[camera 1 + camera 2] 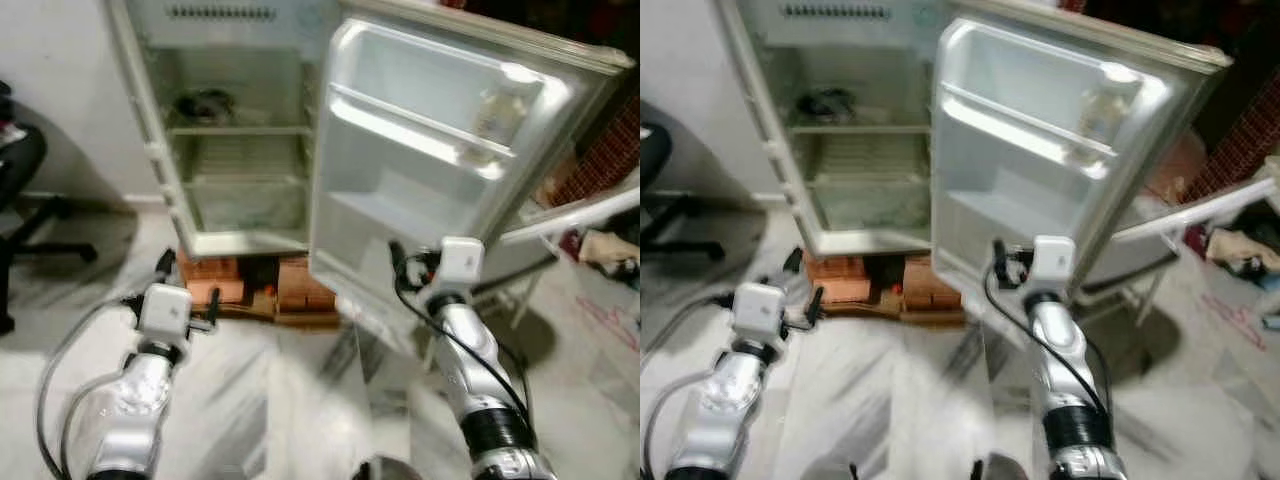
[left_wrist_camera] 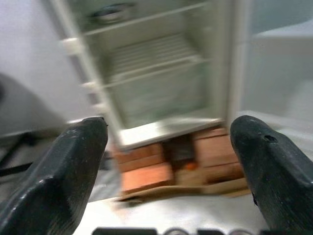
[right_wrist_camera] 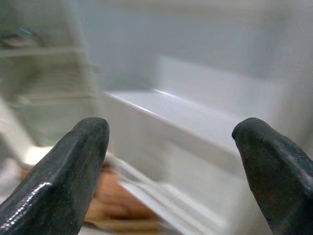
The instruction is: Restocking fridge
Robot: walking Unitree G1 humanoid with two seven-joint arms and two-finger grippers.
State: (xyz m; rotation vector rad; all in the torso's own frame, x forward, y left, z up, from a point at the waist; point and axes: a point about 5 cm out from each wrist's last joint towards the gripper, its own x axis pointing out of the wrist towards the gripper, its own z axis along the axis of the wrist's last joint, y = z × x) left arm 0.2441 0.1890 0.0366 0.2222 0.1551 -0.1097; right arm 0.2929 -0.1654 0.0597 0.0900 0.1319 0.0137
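The fridge [image 1: 240, 140] is sitting wide open on bricks [image 1: 255, 290], door [image 1: 420, 150] swung out. Both claws are hanging spread and empty, left claw [image 2: 171, 161] facing the shelves, right claw [image 3: 171, 161] near the door bin. I'd grab stock first, minding that door.

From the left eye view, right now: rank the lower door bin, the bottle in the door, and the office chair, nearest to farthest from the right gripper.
1. Lower door bin: just above and ahead of the right gripper, in the open fridge door.
2. Bottle: higher in the same door, on its upper shelf, up and to the right.
3. Office chair: far left edge, beyond the left arm.
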